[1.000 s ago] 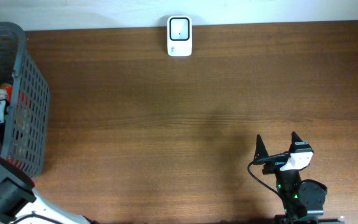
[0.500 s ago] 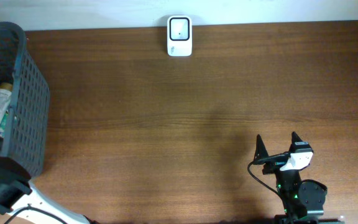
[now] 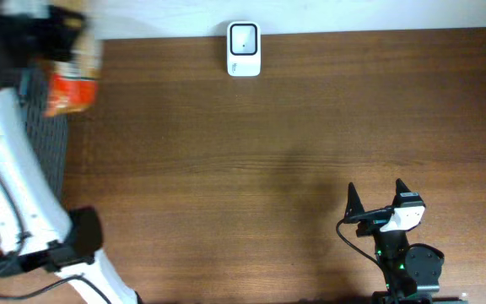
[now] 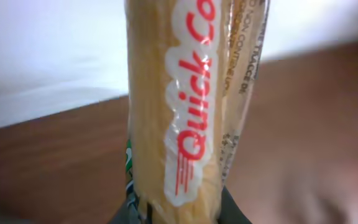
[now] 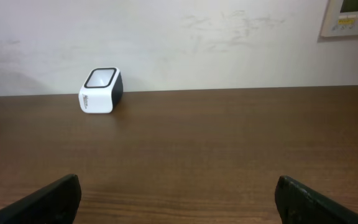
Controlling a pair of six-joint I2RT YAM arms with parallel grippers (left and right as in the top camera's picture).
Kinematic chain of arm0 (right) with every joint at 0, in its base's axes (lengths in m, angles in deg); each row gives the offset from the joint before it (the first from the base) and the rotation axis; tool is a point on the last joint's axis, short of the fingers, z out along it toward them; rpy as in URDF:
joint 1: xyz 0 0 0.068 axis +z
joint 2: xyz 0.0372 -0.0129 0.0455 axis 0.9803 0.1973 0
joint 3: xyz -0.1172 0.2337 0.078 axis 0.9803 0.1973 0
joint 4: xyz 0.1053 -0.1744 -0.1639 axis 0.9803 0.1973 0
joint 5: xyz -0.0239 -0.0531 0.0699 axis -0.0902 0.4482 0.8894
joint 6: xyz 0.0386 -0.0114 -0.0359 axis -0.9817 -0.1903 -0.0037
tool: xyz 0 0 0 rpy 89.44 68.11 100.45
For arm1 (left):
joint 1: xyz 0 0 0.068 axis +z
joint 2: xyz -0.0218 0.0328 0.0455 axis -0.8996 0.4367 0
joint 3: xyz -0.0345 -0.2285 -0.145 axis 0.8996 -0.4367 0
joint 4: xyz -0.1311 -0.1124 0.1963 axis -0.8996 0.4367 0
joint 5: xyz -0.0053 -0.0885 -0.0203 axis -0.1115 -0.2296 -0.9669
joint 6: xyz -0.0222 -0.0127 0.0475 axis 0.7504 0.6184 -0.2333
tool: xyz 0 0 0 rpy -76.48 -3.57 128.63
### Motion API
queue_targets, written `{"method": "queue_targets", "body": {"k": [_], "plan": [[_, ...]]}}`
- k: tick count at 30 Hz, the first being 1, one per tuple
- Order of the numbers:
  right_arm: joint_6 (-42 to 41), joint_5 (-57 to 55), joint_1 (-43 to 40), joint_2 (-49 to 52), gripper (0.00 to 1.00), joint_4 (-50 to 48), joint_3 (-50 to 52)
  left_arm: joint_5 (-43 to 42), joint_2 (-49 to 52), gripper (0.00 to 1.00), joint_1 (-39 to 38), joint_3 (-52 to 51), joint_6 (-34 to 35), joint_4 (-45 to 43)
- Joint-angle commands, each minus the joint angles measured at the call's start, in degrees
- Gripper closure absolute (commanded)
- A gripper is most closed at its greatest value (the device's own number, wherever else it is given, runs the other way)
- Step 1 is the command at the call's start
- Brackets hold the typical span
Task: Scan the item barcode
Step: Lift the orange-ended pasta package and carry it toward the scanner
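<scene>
The item is an orange-tan packet (image 3: 71,81) with red "Quick" lettering (image 4: 188,112), held in the air over the table's far left corner. My left gripper (image 3: 57,38) is shut on it, and dark fingers (image 4: 234,213) show on either side of it. The barcode does not show. The white scanner (image 3: 244,49) stands at the table's far edge in the middle, well to the right of the packet. It also shows in the right wrist view as the scanner (image 5: 100,91) by the wall. My right gripper (image 3: 376,198) rests open near the front right, nothing between its fingers (image 5: 48,199).
A grey mesh basket (image 3: 51,160) stands at the left edge, partly hidden by my white left arm (image 3: 11,169). A wall panel (image 5: 350,15) hangs behind the table at upper right.
My left arm has risen out of the basket with the packet and swung toward the far left corner of the table. The right arm has not moved.
</scene>
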Motion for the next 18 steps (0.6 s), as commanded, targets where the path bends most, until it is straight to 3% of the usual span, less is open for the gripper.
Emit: {"method": "queue_targets", "body": {"k": [1,7,18], "plan": [[0.24,0.31,-0.5,-0.39,0.01,0.17,0.31,2.47,2.25,1.0,-11.67,-0.44,-10.58,3.76],[0.24,0.31,-0.5,-0.39,0.01,0.17,0.31,6.99,10.12,1.0,-24.06,-8.02,-30.4,10.8],[0.24,0.31,-0.5,-0.39,0.01,0.17,0.31,7.15,24.39,1.0,-36.76,-21.94,-41.55,9.27]]}}
